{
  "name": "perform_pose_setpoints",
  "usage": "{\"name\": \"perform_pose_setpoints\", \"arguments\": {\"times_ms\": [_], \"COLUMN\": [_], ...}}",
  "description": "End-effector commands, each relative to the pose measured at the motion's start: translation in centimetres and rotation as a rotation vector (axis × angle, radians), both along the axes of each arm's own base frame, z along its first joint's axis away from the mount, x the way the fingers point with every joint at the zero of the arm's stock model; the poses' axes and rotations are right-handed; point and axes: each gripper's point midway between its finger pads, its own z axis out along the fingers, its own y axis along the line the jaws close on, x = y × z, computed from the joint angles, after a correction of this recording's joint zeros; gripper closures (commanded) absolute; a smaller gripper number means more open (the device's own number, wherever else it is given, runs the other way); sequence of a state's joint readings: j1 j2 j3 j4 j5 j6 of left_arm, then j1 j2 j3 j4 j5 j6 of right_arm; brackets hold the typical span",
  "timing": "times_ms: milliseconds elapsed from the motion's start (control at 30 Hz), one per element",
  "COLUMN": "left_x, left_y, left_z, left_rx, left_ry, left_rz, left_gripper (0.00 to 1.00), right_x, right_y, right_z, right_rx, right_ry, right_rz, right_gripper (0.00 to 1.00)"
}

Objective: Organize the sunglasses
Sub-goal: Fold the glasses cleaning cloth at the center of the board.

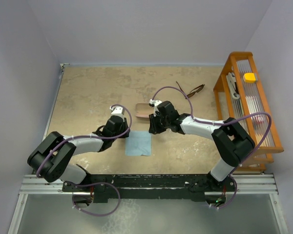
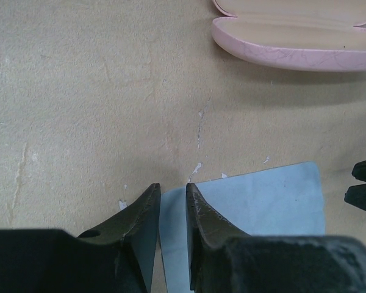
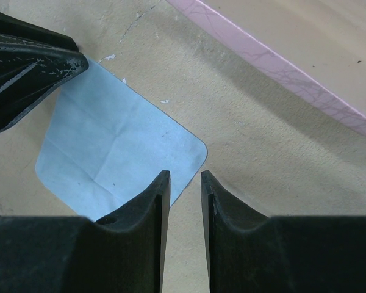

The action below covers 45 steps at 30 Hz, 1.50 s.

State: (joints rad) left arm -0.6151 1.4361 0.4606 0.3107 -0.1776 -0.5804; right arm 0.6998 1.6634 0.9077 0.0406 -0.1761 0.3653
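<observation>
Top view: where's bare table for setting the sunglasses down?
Widest bare patch: far left, bordered by the back edge, pink case and left arm. Smaller one between blue cloth and right arm. Crowded: centre, where left end effector and right end effector flank the cloth.

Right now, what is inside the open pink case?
Only bare beige lining shows inside the pink case. The sunglasses lie on the table, outside it. The right arm hides one end of the case from above.
</observation>
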Motion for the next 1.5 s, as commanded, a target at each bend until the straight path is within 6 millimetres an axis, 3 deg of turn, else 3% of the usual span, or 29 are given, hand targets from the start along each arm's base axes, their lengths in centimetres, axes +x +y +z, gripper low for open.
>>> {"name": "perform_pose_setpoints", "arguments": {"times_ms": [0, 500, 1067, 1333, 1467], "left_x": [-0.5, -1.5, -3.0, -2.5, -2.0], "left_y": [0.4, 1.2, 0.6, 1.1, 1.4], "left_z": [-0.6, -1.5, -2.1, -1.9, -1.8], "left_rx": [0.025, 0.051, 0.061, 0.082, 0.091], "left_ry": [0.037, 0.069, 0.111, 0.093, 0.083], "left_rz": [-0.01, 0.0, -0.017, 0.015, 0.041], "left_gripper": [0.79, 0.75, 0.8, 0.8, 0.88], "right_x": [0.6, 0.5, 0.5, 0.4, 0.3], "right_y": [0.7, 0.7, 0.9, 0.9, 0.9], "right_z": [1.1, 1.0, 0.9, 0.8, 0.5], "right_rx": [0.025, 0.023, 0.025, 0.027, 0.025], "right_ry": [-0.023, -0.014, -0.006, -0.003, 0.003], "right_rz": [0.018, 0.022, 0.024, 0.031, 0.035], "right_gripper": [0.71, 0.71, 0.71, 0.71, 0.73]}}
